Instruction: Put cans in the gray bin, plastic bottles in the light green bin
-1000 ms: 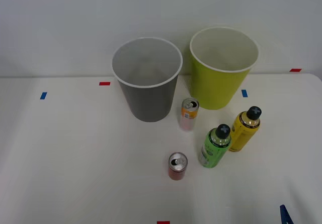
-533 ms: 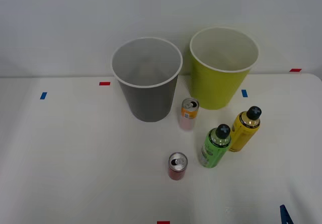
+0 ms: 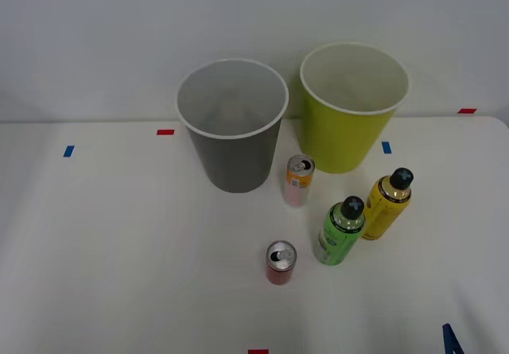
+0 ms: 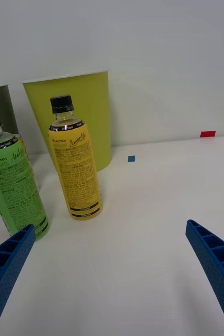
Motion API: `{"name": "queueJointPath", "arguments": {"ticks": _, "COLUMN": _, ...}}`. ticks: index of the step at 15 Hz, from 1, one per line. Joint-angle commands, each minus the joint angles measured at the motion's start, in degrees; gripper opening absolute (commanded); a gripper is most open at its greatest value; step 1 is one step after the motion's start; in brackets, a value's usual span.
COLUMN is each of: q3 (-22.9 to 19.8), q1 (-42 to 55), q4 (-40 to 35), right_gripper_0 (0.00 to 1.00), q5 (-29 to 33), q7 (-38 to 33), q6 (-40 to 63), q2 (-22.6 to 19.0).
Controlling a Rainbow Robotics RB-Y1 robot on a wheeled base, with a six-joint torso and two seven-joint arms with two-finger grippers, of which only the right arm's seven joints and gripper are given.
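On the white table, the gray bin [image 3: 235, 163] and the light green bin [image 3: 342, 141] stand upright at the back, side by side. The orange and pink can [image 3: 298, 180] stands just in front of the gap between them. The red can [image 3: 280, 263] stands nearer to me. To the right of the cans are the green-labelled bottle [image 3: 339, 231] and the yellow-labelled bottle [image 3: 386, 204], both upright. One blue fingertip [image 3: 451, 340] shows at the front right edge. My right gripper [image 4: 109, 227] is open and holds nothing, facing the yellow bottle [image 4: 75, 168], the green bottle [image 4: 14, 184] and the light green bin [image 4: 91, 110].
Small red and blue tape marks lie on the table, among them a blue one [image 3: 386, 147] beside the light green bin and a red one [image 3: 165, 132] left of the gray bin. A plain wall stands behind the bins. Bare tabletop spreads to the left.
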Motion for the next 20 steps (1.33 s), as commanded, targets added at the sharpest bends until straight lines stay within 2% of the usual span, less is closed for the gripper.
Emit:
{"name": "queueJointPath", "arguments": {"ticks": 1, "q3": 0.0, "q1": 0.0, "q4": 0.0, "right_gripper_0": 1.0, "q5": 0.0, "q7": 0.0, "q6": 0.0, "q2": 0.0}}
{"name": "queueJointPath", "arguments": {"ticks": 16, "q3": 0.0, "q1": 0.0, "q4": 0.0, "right_gripper_0": 1.0, "q5": 0.0, "q7": 0.0, "q6": 0.0, "q2": 0.0}}
{"name": "queueJointPath", "arguments": {"ticks": 18, "q3": 1.4, "q1": -1.6, "q4": 3.5, "right_gripper_0": 1.0, "q5": -0.8, "q7": 0.1, "q6": 0.7, "q2": 0.7}}
{"name": "queueJointPath", "arguments": {"ticks": 20, "q3": 4.6, "q1": -2.8, "q4": 5.9, "right_gripper_0": 1.0, "q5": -4.3, "q7": 0.9, "q6": -1.4, "q2": 0.3}}
